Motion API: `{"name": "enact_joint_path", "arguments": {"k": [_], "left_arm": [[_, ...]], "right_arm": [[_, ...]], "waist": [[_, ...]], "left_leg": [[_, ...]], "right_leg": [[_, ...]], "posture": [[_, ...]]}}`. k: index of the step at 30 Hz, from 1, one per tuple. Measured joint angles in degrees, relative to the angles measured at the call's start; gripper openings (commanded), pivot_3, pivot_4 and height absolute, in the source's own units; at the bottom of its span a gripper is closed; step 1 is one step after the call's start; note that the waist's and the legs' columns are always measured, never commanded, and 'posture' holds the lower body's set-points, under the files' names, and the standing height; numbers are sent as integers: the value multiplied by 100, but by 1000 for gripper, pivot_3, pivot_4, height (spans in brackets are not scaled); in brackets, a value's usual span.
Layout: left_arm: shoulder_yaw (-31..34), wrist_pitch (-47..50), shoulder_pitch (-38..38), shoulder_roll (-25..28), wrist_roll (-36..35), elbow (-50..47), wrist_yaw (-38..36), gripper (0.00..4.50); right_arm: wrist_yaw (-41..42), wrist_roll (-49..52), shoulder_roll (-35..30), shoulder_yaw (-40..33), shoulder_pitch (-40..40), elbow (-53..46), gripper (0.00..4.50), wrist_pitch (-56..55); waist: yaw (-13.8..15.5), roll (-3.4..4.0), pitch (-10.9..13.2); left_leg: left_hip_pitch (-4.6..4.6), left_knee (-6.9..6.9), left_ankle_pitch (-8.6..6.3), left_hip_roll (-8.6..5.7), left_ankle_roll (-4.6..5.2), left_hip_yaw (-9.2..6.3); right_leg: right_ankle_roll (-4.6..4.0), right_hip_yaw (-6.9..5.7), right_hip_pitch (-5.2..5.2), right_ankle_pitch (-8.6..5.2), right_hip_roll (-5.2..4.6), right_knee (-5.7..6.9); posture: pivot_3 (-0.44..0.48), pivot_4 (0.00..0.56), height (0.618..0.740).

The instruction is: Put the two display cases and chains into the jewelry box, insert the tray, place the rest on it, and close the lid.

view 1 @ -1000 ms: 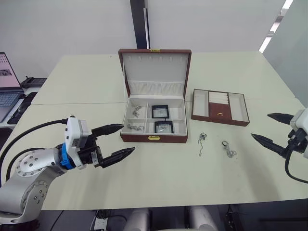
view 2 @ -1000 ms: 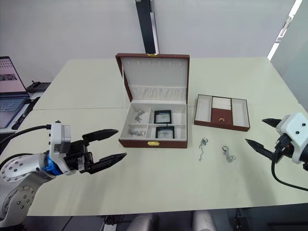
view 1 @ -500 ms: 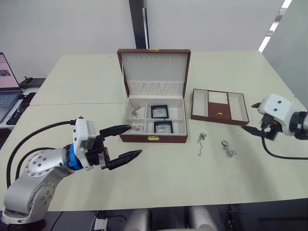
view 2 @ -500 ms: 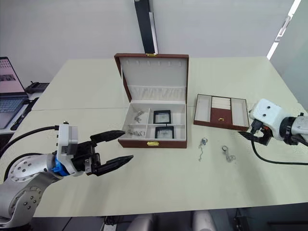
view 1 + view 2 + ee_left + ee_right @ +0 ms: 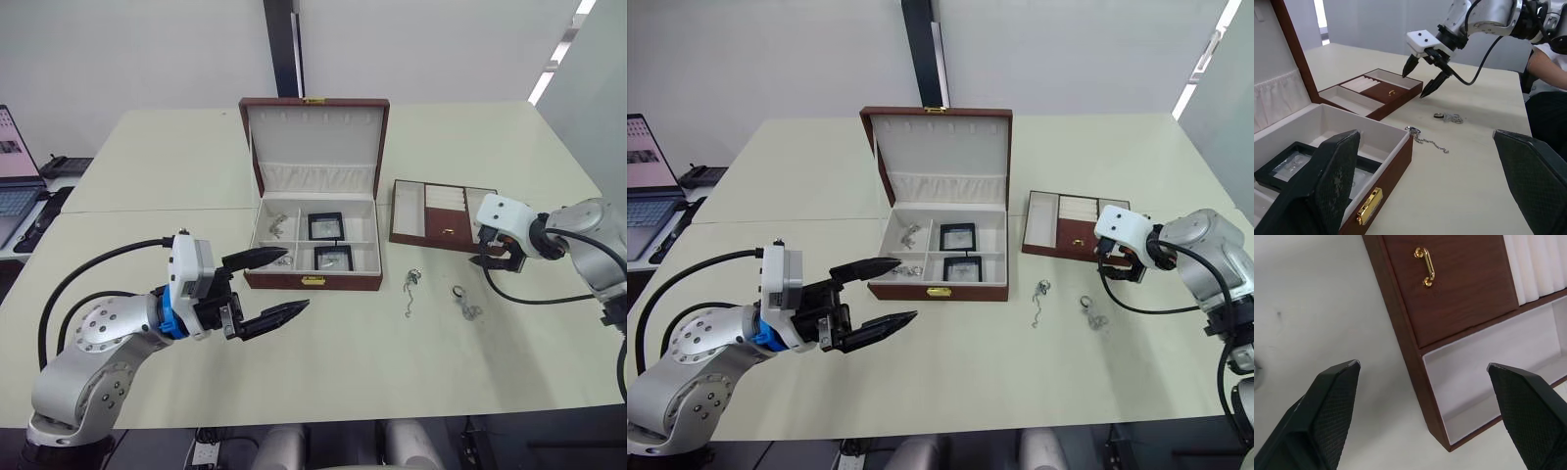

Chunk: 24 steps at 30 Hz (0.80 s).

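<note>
Right hand (image 5: 1422,82) is hovering spread open over the tray's (image 5: 448,217) near right corner, gripping nothing. Left hand (image 5: 272,290) is gaping empty, near-left of the box (image 5: 313,245). Both cases (image 5: 326,226) are sitting inside it; two chains (image 5: 410,291) are lying on the counter (image 5: 372,352).

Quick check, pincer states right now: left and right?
Left pincer: open, holding nothing.
Right pincer: open, empty, above the tray corner.

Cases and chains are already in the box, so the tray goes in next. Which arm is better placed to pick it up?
Right. The right gripper hangs open over the near right corner of the tray, fingers straddling its wall. The left gripper is open but hovers near the jewelry box's front left, far from the tray.
</note>
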Motion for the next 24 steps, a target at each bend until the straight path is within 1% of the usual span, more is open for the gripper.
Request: {"name": "enact_joint_path", "arguments": {"k": [2, 6, 7, 8, 10, 11, 13, 16, 20, 24], "left_arm": [[-9, -15, -3, -22, 3, 1, -2, 4500], [-46, -42, -8, -46, 15, 1, -14, 4500], [-81, -46, -10, -48, 18, 1, -18, 4500], [-109, -46, -8, -51, 21, 2, -21, 4500], [-113, -56, -9, -54, 26, 2, -23, 4500], [-113, -63, -9, -54, 27, 2, -25, 4500], [-113, -71, -9, -55, 28, 2, -28, 4500], [-113, -95, -9, -54, 33, 4, -41, 4500], [-113, -143, -10, -54, 38, 9, -47, 4500], [-116, -150, -50, -53, 54, 37, -48, 4500]], "right_arm": [[5, -79, 129, 7, -100, 418, 4400, -112], [12, -195, 291, 2, -246, 918, 4400, -386], [12, -196, 317, -7, -272, 1006, 4244, -440], [23, -196, 330, -20, -287, 1071, 4049, -510], [45, -215, 351, -20, -304, 1186, 3521, -670], [59, -216, 363, -21, -305, 1241, 3123, -758], [107, -232, 379, -22, -310, 1277, 2519, -858], [226, -232, 401, -23, -308, 1293, 1721, -893], [343, -222, 407, -63, -282, 1246, 756, -875], [555, -143, 396, -207, -133, 932, 13, -674]], "waist": [[4, 0, 0], [-1, 0, 0], [-2, 0, 0], [-2, 0, 0], [-3, 0, 0], [-3, 0, 0], [-4, 0, 0], [-4, 0, 0], [-2, 0, 0], [-2, 0, 0]], "left_leg": [[0, 0, 0, 0, 0, 3], [2, 0, 0, 0, 0, 5], [2, 0, 0, 0, 0, 6], [2, 0, 0, 0, 0, 6], [2, 0, 0, 0, 0, 7], [2, 0, 0, 0, 0, 7], [2, 0, 0, 0, 0, 7], [2, 0, 0, 0, 0, 7], [2, 0, 0, 0, 0, 6], [2, 0, 0, 0, 0, 4]], "right_leg": [[0, 3, -1, 0, 0, 1], [1, 10, -4, 1, 0, 3], [0, 11, -4, 1, 1, 4], [1, 11, -4, 1, 1, 5], [1, 12, -5, 1, 1, 5], [1, 13, -5, 1, 1, 5], [1, 13, -5, 1, 1, 5], [1, 15, -6, 1, 1, 5], [1, 15, -6, 1, 1, 5], [1, 16, -7, 1, 1, 5]], "posture": [[0, 150, 740], [0, 150, 740], [0, 150, 740], [0, 150, 740], [0, 150, 740], [0, 150, 740], [0, 150, 740], [0, 150, 740], [0, 150, 740], [0, 150, 740]]}}
